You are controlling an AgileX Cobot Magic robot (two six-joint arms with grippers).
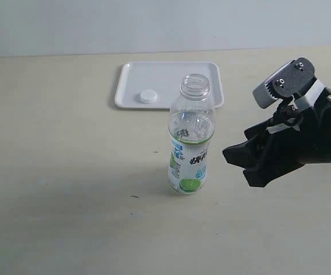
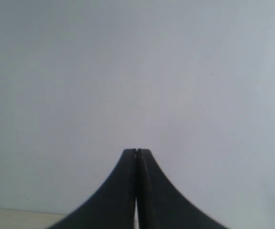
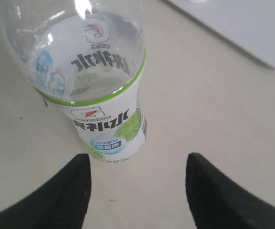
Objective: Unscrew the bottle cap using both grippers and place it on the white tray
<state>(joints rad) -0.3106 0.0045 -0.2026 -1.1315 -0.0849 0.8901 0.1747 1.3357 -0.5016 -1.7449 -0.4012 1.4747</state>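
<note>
The cap [image 1: 148, 96] lies on the tray by its front edge, so, with the job seemingly done, the right gripper [image 1: 238, 166] stands jaws apart beside the open bottle [image 1: 191, 137], the left gripper [image 2: 137, 153] jaws together.

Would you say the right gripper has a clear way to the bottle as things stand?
Probably yes: the right gripper stands open beside the upright bottle, apart from it, with only bare table between them.
</note>
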